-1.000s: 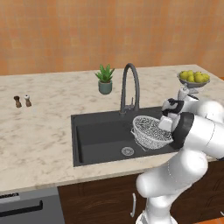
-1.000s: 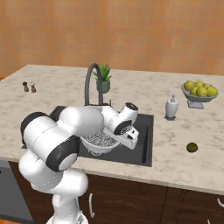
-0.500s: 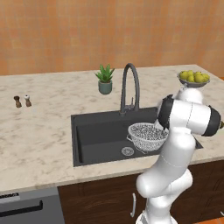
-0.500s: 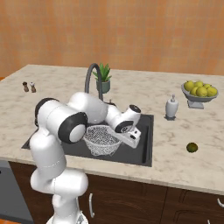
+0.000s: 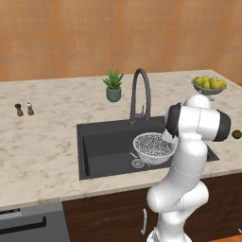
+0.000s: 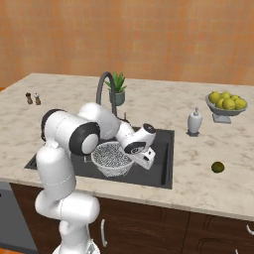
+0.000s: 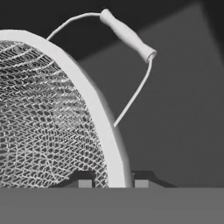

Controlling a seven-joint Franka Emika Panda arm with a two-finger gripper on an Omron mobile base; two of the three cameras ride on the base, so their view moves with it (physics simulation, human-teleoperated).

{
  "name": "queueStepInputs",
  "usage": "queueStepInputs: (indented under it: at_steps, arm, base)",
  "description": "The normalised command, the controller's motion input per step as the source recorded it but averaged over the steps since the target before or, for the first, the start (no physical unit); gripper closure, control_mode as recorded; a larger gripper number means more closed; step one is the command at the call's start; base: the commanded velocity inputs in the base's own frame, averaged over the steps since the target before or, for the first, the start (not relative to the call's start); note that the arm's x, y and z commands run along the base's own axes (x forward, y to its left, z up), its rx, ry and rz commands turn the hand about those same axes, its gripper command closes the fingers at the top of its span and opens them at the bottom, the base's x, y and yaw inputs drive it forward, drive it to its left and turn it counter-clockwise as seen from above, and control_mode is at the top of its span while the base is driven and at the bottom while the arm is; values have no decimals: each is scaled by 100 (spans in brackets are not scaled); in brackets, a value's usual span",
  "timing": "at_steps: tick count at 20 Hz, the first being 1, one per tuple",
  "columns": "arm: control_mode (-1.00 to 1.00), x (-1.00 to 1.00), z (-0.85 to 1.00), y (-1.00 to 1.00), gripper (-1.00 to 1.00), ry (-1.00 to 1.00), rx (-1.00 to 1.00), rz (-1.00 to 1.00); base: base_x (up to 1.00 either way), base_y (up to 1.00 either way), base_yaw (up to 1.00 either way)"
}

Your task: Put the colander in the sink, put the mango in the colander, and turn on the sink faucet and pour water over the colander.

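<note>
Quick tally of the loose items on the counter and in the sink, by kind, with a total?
Colander: 1
Mango: 1
Potted plant: 1
Fruit bowl: 1
Soap bottle: 1
Shakers: 2
Total: 7

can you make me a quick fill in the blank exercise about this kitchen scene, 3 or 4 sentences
1. The gripper is shut on the rim of the ____.
2. The colander is held over the dark grey ____.
3. The mango lies on the ____, right of the sink.
4. No ____ runs from the sink faucet.

Missing words: colander; sink; counter; water
</note>
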Motion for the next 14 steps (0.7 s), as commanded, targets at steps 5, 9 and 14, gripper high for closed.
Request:
queueStepInputs:
  at_steps: [5, 9, 14]
  arm:
    - [-100, 14, -16, 34, 100, 0, 0, -11]
    - [-100, 28, -53, 31, 100, 0, 0, -10]
    - [-100, 24, -58, 9, 100, -3, 0, -6]
  base:
    - [0, 0, 0]
    - [0, 0, 0]
    - [0, 0, 0]
